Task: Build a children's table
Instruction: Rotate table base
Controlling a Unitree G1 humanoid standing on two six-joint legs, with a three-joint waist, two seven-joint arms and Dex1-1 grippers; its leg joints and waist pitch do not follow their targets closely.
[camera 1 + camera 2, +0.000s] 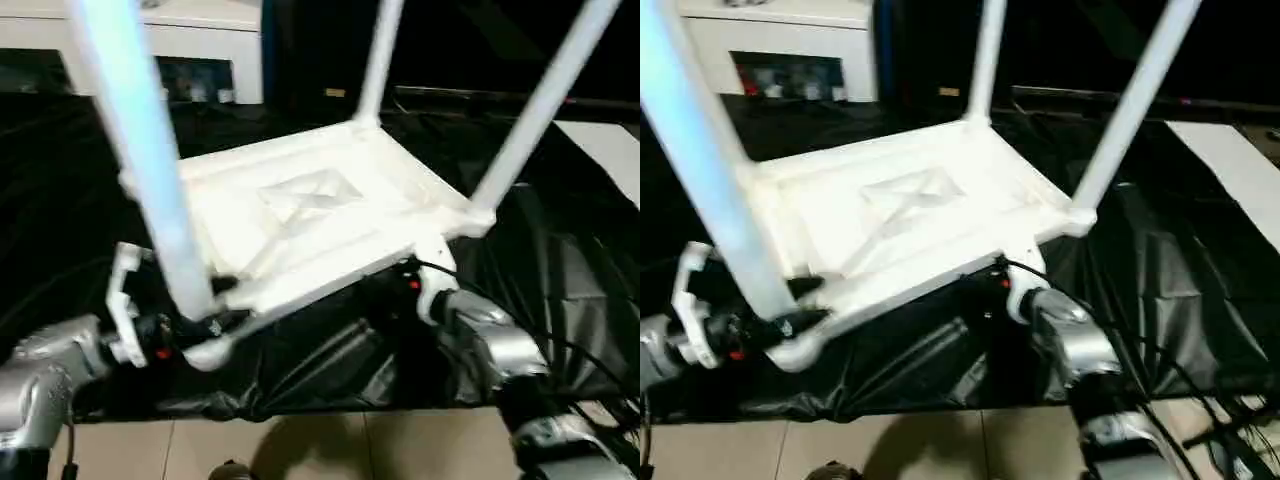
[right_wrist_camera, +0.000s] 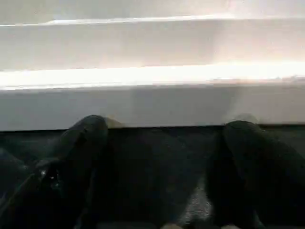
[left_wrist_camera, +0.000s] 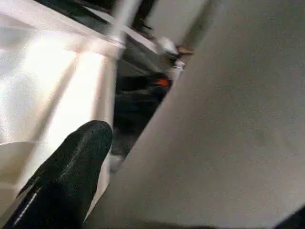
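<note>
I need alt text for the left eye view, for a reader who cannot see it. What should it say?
A white children's table lies upside down and tilted over a black cloth, with three legs in view pointing up. The left gripper is at the near left corner beside a leg, and the right gripper is at the near right edge. A white cabinet stands behind.

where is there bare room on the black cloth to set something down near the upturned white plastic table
Free: the black cloth right of the white plastic table, up to the white sheet, and the strip behind it before the white cabinet. Crowded: the near edge, where the left gripper and right gripper meet the table.
</note>
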